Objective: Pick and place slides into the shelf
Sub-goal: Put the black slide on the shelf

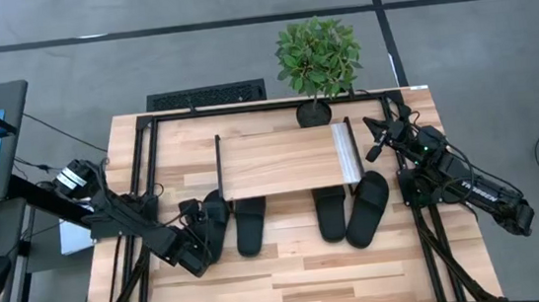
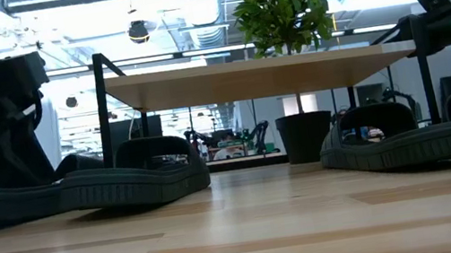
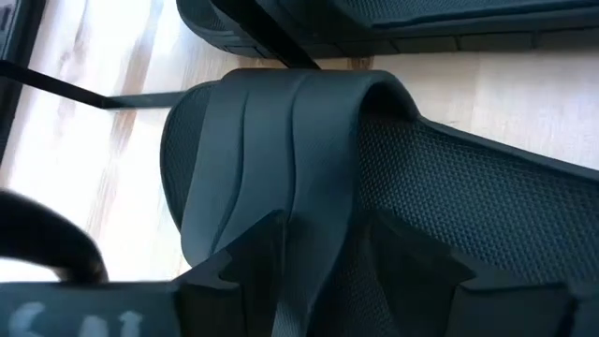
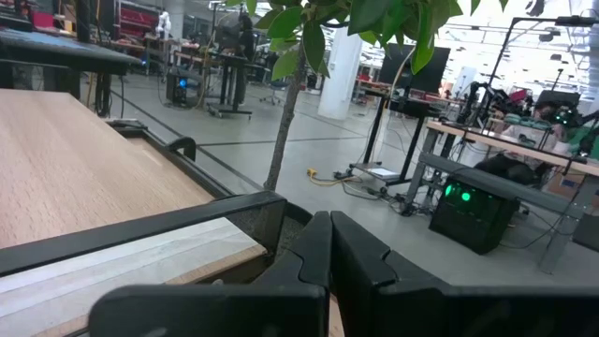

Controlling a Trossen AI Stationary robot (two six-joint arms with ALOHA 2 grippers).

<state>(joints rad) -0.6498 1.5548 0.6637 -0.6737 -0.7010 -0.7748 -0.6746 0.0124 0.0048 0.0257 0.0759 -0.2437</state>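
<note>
slides, four of them, matte black rubbery open-toe sandals with one wide strap each, lay on the butcher-block tabletop (image 1: 292, 278) along the near edge of the shelf (image 1: 275, 160), a low light-wood board on thin black metal legs with a pale strip at its right end. none was on the board yet. nearest the front, the left gripper (image 1: 198, 252) sat over the leftmost slide (image 1: 213, 226), which lay angled beside the second slide (image 1: 251, 222). in the left wrist view its dark fingers (image 3: 253, 253) straddled the wide ribbed strap (image 3: 281, 159), jaws part spread with the strap between them; whether they already pinched it could not be told.

to the right lay the third slide (image 1: 331, 212), toe pushed under the shelf's edge, and the tilted fourth slide. farther back, the right gripper (image 1: 385, 140) waited off the shelf's right end with its jaws pressed together on nothing. behind the shelf stood a small green potted plant (image 1: 318, 62) and a black keyboard (image 1: 207, 96).

judging by the look, each slide would be light, soft and bendy, its textured footbed grippy rather than slick. the strap's arch seemed the best hold, since it stands clear of the table; a pinch there would likely let the sole droop and swing, so the heel might catch the shelf edge on the way over.
</note>
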